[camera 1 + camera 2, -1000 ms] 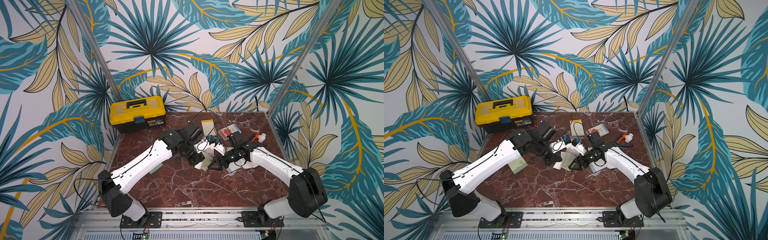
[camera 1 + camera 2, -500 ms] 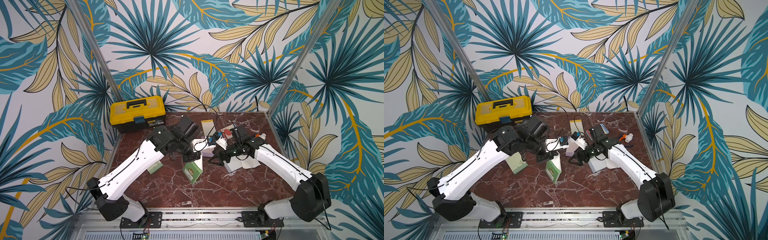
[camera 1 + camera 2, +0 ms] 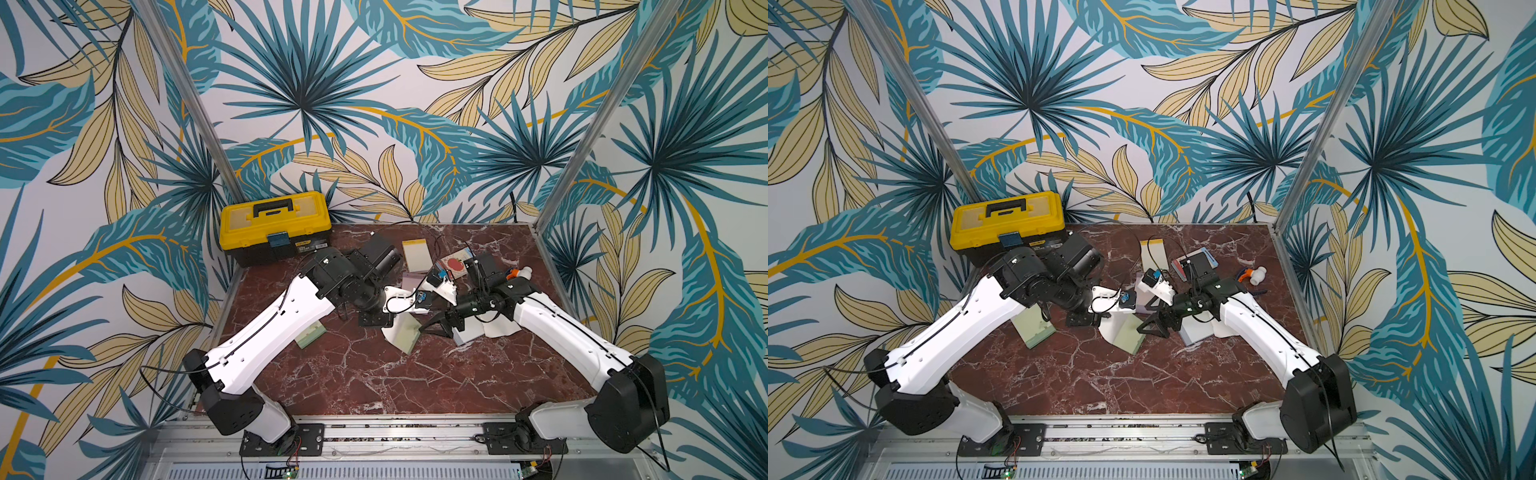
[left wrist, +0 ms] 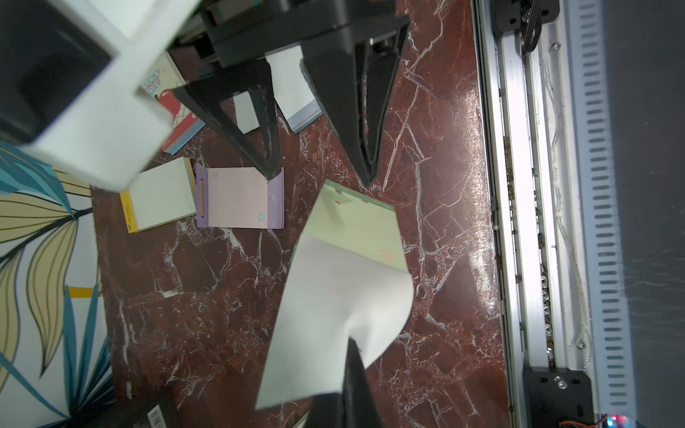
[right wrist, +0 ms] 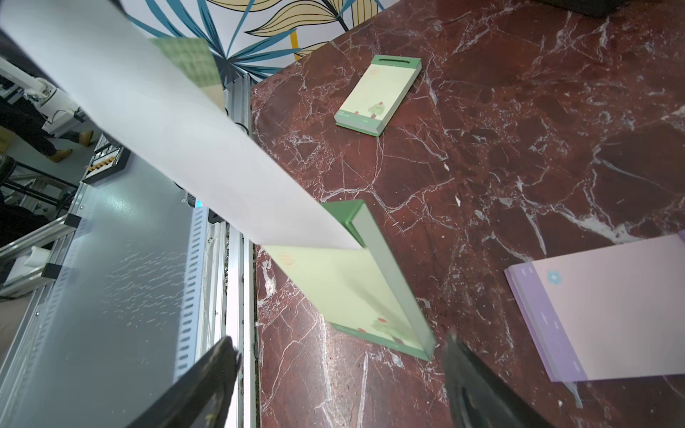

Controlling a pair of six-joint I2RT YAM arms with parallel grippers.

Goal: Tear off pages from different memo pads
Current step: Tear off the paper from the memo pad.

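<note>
Against half a second ago, finds the green memo pad (image 3: pixel 409 336) shifted right, back to mid-table, and the right gripper (image 3: pixel 436 330) lower and closer to it; against a second ago, much the same spot for the pad, with the left elbow drawn back left. Shows in both top views the left gripper (image 3: pixel 384 326) pinched shut on a page (image 3: pixel 392 332), white back up, still joined to the pad at its binding, that end lifted and the other end down at the marble table (image 3: pixel 374 374). Shows the right gripper with fingers spread wide and holding nothing, tips just right of the pad; touching or apart, cannot tell. From the left wrist alone: the curl of the page up into the closed finger (image 4: pixel 357 389), and readable "LUCKY DAY" lettering on a far pad (image 4: pixel 166 92), beside a lilac pad (image 4: pixel 241 198), a cream pad (image 4: pixel 163 194) and a squared white pad (image 4: pixel 296 92). From the right wrist alone: the thick green side of the tilted pad and small printed figures on its top sheet, also on the second green pad (image 5: pixel 378 96) lying flat further left. From above only: the yellow toolbox (image 3: pixel 274 226) at far left and loose white sheets (image 3: pixel 498 328) under the right forearm
</note>
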